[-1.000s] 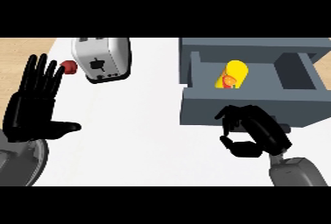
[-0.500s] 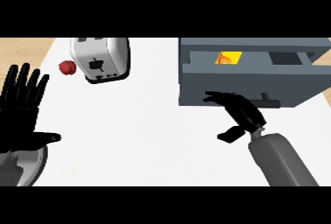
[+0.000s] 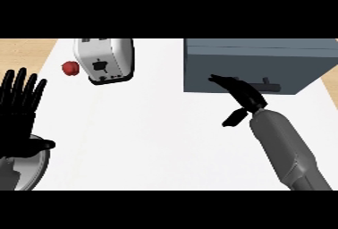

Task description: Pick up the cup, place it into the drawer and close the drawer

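Note:
The grey drawer unit point(image 3: 257, 62) stands at the upper right of the white counter, its drawer pushed in flush. The cup is hidden from view. My right hand point(image 3: 242, 94) lies against the drawer's front, just left of the small dark handle point(image 3: 266, 84), with its fingers straight and its thumb hanging down. At the left edge my left hand point(image 3: 19, 112) rests open, fingers pointing up, and holds nothing.
A white toaster point(image 3: 104, 59) stands at the upper left, with a small red object point(image 3: 70, 68) beside it on the left. A metal bowl's rim point(image 3: 34, 172) shows at the lower left under my left hand. Wooden surface borders the counter at the left and right sides.
The drawer has gone from open, with the yellow cup seen inside, to fully shut. My right hand moved forward with the drawer's front. My left hand drifted slightly lower and left.

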You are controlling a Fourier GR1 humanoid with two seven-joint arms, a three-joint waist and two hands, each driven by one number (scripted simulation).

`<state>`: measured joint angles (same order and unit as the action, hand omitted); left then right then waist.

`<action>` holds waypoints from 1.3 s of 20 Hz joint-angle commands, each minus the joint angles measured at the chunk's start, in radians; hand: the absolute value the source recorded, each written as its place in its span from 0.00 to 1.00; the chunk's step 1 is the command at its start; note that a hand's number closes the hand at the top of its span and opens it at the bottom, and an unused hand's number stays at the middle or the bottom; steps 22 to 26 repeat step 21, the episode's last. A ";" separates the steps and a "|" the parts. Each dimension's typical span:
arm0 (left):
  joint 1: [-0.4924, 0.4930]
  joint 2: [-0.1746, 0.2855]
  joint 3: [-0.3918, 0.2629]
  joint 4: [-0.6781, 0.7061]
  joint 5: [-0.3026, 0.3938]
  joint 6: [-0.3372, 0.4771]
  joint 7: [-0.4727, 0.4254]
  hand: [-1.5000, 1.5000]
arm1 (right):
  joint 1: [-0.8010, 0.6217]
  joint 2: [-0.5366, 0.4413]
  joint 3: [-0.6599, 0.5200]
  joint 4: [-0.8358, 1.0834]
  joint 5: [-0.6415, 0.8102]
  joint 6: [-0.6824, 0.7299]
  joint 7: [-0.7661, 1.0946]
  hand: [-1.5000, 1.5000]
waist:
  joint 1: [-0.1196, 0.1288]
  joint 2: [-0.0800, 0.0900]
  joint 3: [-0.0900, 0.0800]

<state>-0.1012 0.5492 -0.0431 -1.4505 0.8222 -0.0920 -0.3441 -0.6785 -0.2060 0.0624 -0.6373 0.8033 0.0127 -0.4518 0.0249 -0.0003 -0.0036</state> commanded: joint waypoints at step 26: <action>-0.012 -0.066 -0.026 0.029 -0.087 -0.043 -0.034 0.00 | -0.323 -0.164 -0.136 0.453 -0.019 0.056 -0.137 0.00 | 0.070 0.032 0.007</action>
